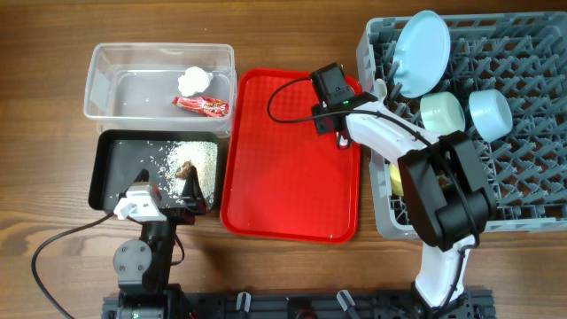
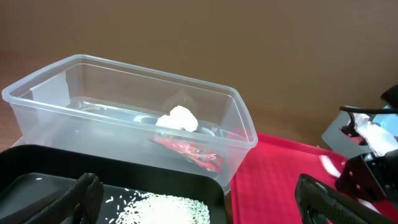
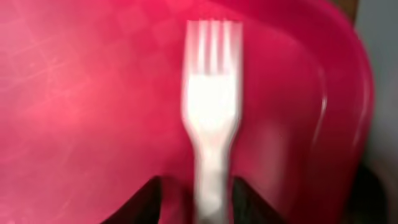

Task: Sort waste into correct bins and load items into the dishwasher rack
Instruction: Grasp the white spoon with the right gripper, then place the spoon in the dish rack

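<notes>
My right gripper [image 1: 332, 124] hovers over the upper right of the red tray [image 1: 283, 177]. In the right wrist view it [image 3: 196, 186] is closing on the handle of the white fork [image 3: 211, 106], tines pointing away; the picture is blurred. My left gripper [image 1: 168, 182] is open and empty over the black tray [image 1: 111, 177], which holds rice [image 1: 182, 155] and brown bits [image 1: 184, 168]. The clear tub [image 1: 133, 89] holds the tissue ball [image 1: 191, 81] and red wrapper [image 1: 202, 105]. The grey rack [image 1: 532, 177] holds the blue plate [image 1: 421, 53], mint bowl [image 1: 441, 111], blue bowl [image 1: 489, 113] and yellow cup [image 1: 396, 180]. The white spoon stands at the rack's left edge.
In the left wrist view the tub [image 2: 74, 93] with tissue [image 2: 178, 118] and wrapper [image 2: 193, 152] stands just behind the black tray [image 2: 37, 165] and its rice [image 2: 165, 208]. The red tray [image 2: 273, 180] lies to their right. My right arm crosses the rack's left edge.
</notes>
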Action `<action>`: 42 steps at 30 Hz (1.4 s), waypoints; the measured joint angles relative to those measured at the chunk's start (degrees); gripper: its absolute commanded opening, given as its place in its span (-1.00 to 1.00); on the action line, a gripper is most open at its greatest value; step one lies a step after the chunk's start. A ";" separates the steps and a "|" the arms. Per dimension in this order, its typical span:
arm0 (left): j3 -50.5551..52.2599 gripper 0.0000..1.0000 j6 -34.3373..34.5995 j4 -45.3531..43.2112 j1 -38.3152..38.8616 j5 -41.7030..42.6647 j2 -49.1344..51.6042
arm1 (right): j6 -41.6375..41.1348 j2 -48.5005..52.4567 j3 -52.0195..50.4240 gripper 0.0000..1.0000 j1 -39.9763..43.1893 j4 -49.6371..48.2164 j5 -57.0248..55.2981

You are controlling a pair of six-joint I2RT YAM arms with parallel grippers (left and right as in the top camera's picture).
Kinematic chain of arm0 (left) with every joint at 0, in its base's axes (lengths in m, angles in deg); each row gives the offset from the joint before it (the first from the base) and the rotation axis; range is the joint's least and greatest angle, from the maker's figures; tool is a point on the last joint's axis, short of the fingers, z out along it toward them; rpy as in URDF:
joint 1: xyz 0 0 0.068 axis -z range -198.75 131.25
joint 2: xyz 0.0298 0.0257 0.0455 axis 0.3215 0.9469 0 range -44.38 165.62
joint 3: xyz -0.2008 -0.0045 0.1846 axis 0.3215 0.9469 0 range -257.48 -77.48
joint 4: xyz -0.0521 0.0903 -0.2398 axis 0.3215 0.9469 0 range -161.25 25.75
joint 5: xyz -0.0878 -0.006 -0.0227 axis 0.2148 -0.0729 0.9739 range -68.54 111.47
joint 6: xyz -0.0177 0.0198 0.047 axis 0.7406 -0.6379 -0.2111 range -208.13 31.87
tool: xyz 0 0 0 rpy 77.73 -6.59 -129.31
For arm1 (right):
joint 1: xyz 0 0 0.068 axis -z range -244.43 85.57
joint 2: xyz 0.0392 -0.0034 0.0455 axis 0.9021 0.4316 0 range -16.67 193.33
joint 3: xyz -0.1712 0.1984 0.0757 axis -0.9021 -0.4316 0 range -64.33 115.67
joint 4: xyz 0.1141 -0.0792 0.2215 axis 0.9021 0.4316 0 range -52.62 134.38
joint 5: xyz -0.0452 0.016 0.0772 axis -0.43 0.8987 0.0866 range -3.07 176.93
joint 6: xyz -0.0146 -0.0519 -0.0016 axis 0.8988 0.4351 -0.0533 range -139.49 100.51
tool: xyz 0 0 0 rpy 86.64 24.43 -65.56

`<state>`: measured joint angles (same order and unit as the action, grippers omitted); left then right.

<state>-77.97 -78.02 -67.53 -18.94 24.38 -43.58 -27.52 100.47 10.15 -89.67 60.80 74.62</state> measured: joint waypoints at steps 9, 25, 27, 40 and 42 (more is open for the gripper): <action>0.00 0.99 0.00 0.00 0.00 0.00 0.00 | -2.27 -1.29 0.66 -0.88 -0.13 7.63 4.83; 0.00 1.00 0.00 0.02 0.00 0.00 0.00 | -0.81 -23.56 -0.09 -0.20 12.20 9.20 0.00; 0.00 1.00 0.00 0.00 0.00 0.00 0.00 | 0.76 -22.38 -0.09 -0.04 13.09 9.44 0.07; 0.00 0.99 0.00 0.02 0.00 0.00 0.00 | 4.52 -47.89 0.15 1.00 8.09 14.03 12.44; 0.00 1.00 0.00 0.02 0.00 0.00 0.00 | 4.87 -54.27 0.46 0.99 7.34 15.04 15.80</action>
<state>-77.97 -78.02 -67.51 -18.94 24.38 -43.58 -22.65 46.20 10.61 -82.32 75.83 90.42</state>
